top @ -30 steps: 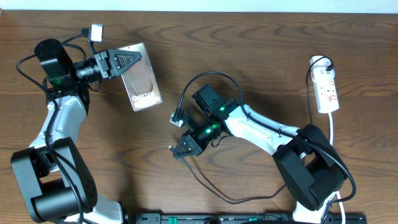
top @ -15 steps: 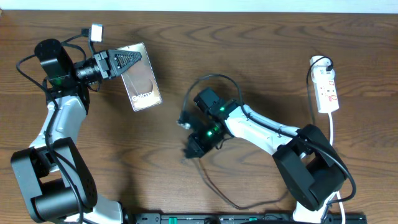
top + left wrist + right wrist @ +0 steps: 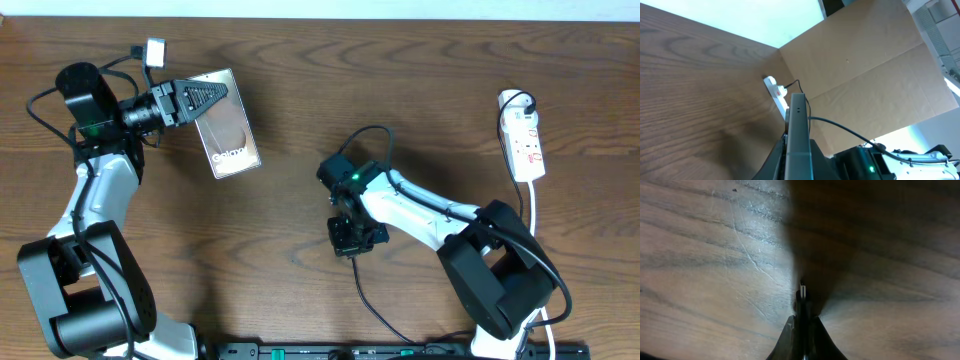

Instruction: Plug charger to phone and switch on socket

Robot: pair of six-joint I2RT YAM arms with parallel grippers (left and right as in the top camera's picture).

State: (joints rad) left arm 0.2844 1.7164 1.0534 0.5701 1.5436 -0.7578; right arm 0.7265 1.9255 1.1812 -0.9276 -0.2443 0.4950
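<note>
L gripper [image 3: 220, 98] tight on phone [image 3: 233, 132], axis diag.; R gripper [image 3: 352, 238] tight on charger [image 3: 802, 292], tip down.

Brown wooden table [image 3: 420, 80]: matt, grained. Slim silver phone [image 3: 228, 125] at ten o'clock: glossy face. Narrow white power strip [image 3: 526, 145] at three o'clock: smooth plastic.
</note>
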